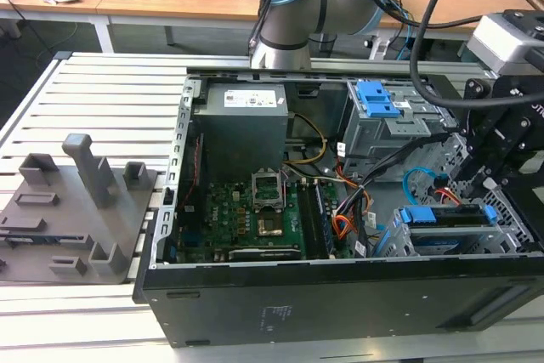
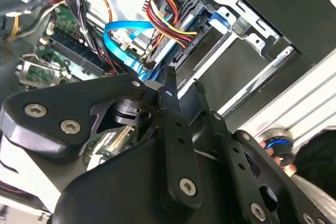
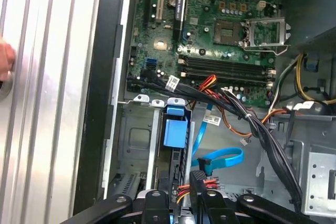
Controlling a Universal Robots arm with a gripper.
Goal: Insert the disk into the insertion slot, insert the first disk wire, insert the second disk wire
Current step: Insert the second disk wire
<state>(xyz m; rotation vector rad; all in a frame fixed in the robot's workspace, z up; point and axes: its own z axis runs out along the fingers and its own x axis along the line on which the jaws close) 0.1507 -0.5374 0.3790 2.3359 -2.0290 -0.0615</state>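
In the exterior view the disk sits in the insertion slot, at four o'clock in the open case, so that step looks done. In the second wrist view the pincer hangs with its jaws narrowly apart and empty. It is just beside the blue wire and the multicoloured wire. Both reach the disk, but I cannot tell if they are seated.

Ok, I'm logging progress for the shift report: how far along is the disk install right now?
Done: the disk, in its blue carrier, sits inside the insertion slot. In hand: the end effector is at the disk's cabled end, beside the blue data wire and the red-and-yellow power wire. Left: both wires end near the disk, but whether either plug is seated is hidden.
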